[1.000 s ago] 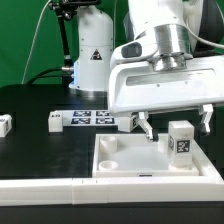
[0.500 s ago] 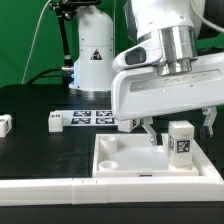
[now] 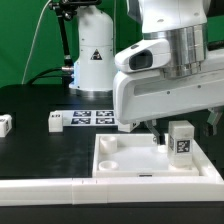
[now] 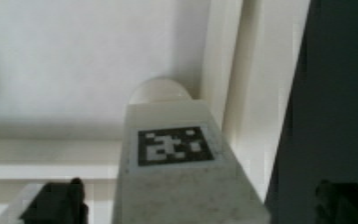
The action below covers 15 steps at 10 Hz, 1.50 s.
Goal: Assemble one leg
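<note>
A leg (image 3: 181,141), a small white block with a black-and-white tag on its front face, stands upright on the large white square panel (image 3: 112,164), near the panel's corner on the exterior view's right. My gripper (image 3: 184,131) hangs over it, open, with one finger on each side. In the wrist view the leg (image 4: 179,160) fills the space between the two dark fingertips (image 4: 55,203), with gaps on both sides. My gripper (image 4: 199,205) holds nothing.
Two more legs (image 3: 5,124) (image 3: 55,121) lie on the black table at the exterior view's left. A third (image 3: 126,122) is partly hidden behind my gripper. The marker board (image 3: 88,117) lies behind the panel. A white rail (image 3: 40,188) runs along the front.
My gripper has moved slightly toward the exterior view's right, still straddling the upright leg. The leg and panel have not moved.
</note>
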{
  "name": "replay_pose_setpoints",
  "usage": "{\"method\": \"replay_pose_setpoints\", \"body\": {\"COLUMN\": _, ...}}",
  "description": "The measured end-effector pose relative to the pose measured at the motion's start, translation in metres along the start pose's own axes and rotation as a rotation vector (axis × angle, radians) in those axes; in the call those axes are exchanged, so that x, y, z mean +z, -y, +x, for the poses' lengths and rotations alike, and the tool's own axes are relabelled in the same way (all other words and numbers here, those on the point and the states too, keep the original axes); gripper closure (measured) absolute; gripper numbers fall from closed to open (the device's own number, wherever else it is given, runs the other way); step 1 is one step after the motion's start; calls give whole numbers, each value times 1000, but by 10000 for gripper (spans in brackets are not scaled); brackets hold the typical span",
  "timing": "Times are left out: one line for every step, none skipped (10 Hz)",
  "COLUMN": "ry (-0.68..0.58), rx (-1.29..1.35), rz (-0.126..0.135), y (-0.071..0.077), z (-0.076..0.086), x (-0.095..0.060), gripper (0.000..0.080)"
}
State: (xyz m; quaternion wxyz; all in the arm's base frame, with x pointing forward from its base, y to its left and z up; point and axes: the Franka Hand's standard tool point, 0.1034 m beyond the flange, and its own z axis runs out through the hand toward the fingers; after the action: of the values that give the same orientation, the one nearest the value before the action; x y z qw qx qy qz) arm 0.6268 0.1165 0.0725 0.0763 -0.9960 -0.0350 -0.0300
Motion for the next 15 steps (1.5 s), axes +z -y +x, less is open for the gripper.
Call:
{"method": "replay_pose_setpoints", "body": {"ry": 0, "rx": -1, "rz": 0, "y": -1, "z": 0, "x": 1, "gripper": 151}}
{"method": "replay_pose_setpoints", "body": {"ry": 0, "rx": 0, "rz": 0, "y": -1, "z": 0, "x": 1, "gripper": 275}}
{"method": "replay_pose_setpoints", "body": {"ry": 0, "rx": 0, "rz": 0, "y": -1, "z": 0, "x": 1, "gripper": 412}}
{"method": "replay_pose_setpoints", "body": {"ry": 1, "rx": 0, "rz": 0, "y": -1, "z": 0, "x": 1, "gripper": 412}}
{"method": "replay_pose_setpoints", "body": {"ry": 1, "rx": 0, "rz": 0, "y": -1, "z": 0, "x": 1, "gripper": 509}}
{"method": "replay_pose_setpoints", "body": {"ry": 1, "rx": 0, "rz": 0, "y": -1, "z": 0, "x": 1, "gripper": 509}}
{"method": "replay_pose_setpoints", "body": {"ry": 1, "rx": 3, "rz": 0, "y": -1, "z": 0, "x": 1, "gripper": 509}}
{"method": "replay_pose_setpoints", "body": {"ry": 1, "rx": 34, "rz": 0, "y": -1, "z": 0, "x": 1, "gripper": 509}}
{"method": "replay_pose_setpoints", "body": {"ry": 1, "rx": 33, "rz": 0, "y": -1, "z": 0, "x": 1, "gripper": 509}}
{"method": "replay_pose_setpoints", "body": {"ry": 1, "rx": 130, "rz": 6, "y": 0, "z": -1, "x": 1, "gripper": 509}}
{"method": "replay_pose_setpoints", "body": {"ry": -3, "rx": 314, "rz": 12, "y": -1, "z": -4, "x": 2, "gripper": 509}}
{"method": "replay_pose_setpoints", "body": {"ry": -15, "rx": 465, "rz": 10, "y": -1, "z": -5, "x": 2, "gripper": 509}}
{"method": "replay_pose_setpoints", "body": {"ry": -23, "rx": 621, "rz": 12, "y": -1, "z": -6, "x": 3, "gripper": 509}}
{"method": "replay_pose_setpoints", "body": {"ry": -24, "rx": 750, "rz": 12, "y": -1, "z": -7, "x": 3, "gripper": 509}}
{"method": "replay_pose_setpoints", "body": {"ry": -24, "rx": 878, "rz": 10, "y": -1, "z": -7, "x": 3, "gripper": 509}}
